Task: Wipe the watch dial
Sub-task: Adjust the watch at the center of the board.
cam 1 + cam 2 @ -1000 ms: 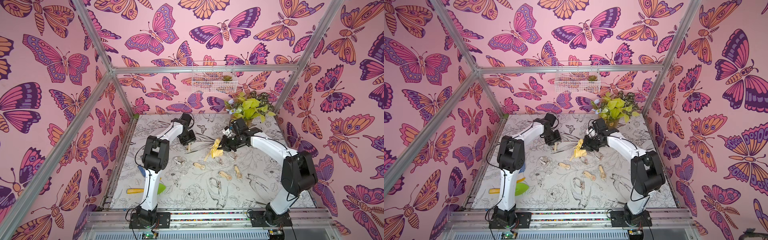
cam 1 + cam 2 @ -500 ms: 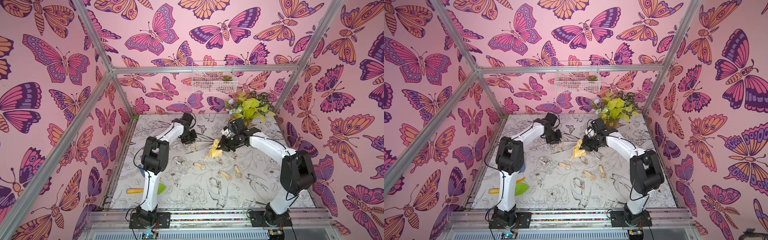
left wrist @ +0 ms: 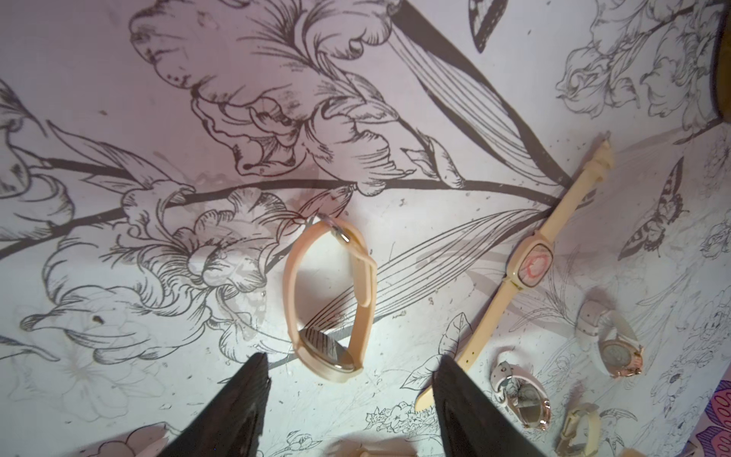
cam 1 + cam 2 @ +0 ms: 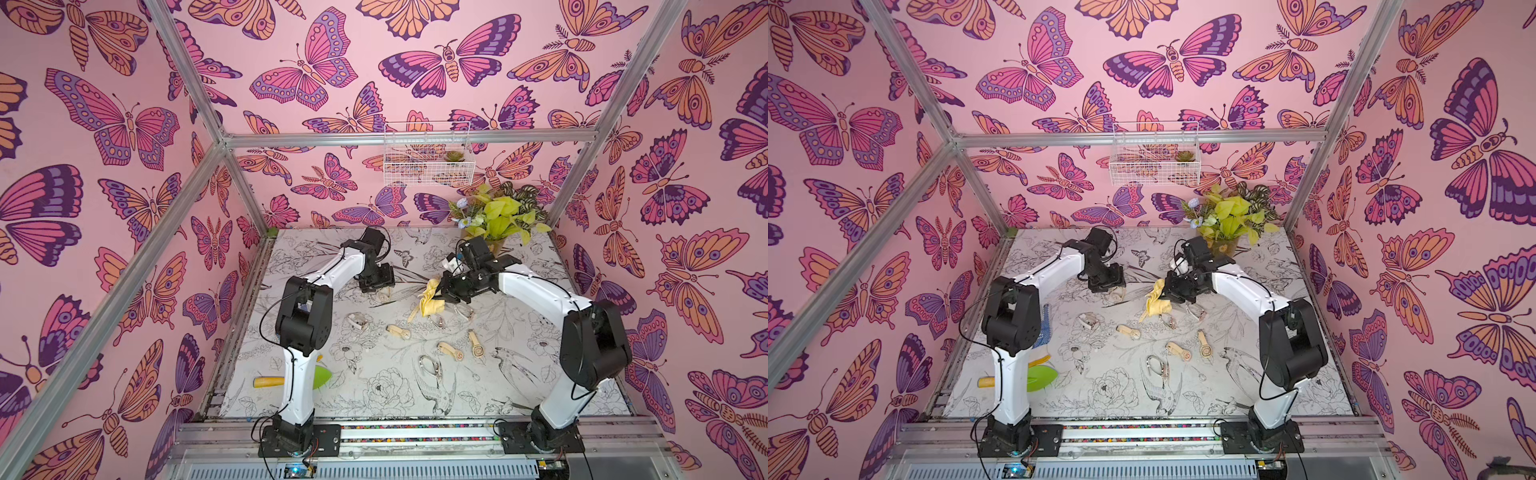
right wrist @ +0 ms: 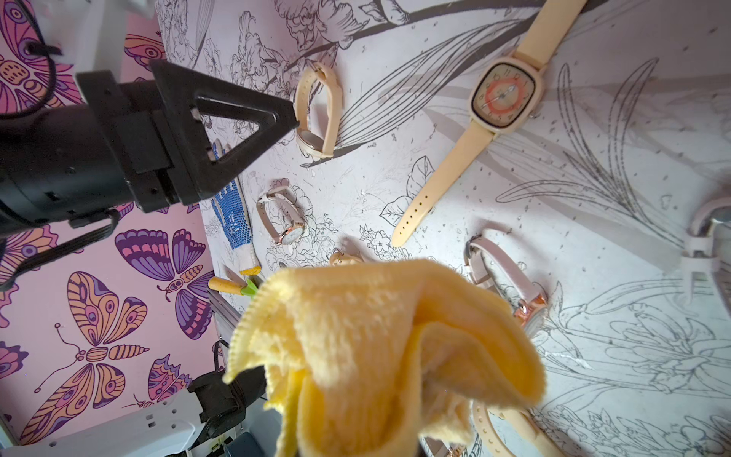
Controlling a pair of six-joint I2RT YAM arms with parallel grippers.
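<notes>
A beige watch (image 3: 328, 300) with its strap buckled into a loop stands on edge on the table, dial sideways. My left gripper (image 3: 351, 358) hovers open just above it, its fingers (image 3: 237, 407) either side and clear of the case. In both top views this gripper (image 4: 380, 289) (image 4: 1113, 286) is over that watch (image 4: 384, 296). A second beige watch (image 5: 502, 95) lies flat with a red ring marked on its square dial (image 3: 532, 265). My right gripper (image 4: 442, 291) is shut on a bunched yellow cloth (image 5: 387, 336), which hangs over the flat watch's strap and hides the fingers.
Several more watches lie across the middle of the floral table, among them a white one (image 4: 357, 322) and a beige one (image 4: 398, 331). A blue dotted glove (image 4: 1045, 328) and a green and yellow tool (image 4: 291, 380) lie by the left arm. A potted plant (image 4: 498, 216) stands at the back right.
My left gripper's jaws have opened wider over the looped watch, after a slight shift up, away from the table. The right arm and the cloth have barely moved.
</notes>
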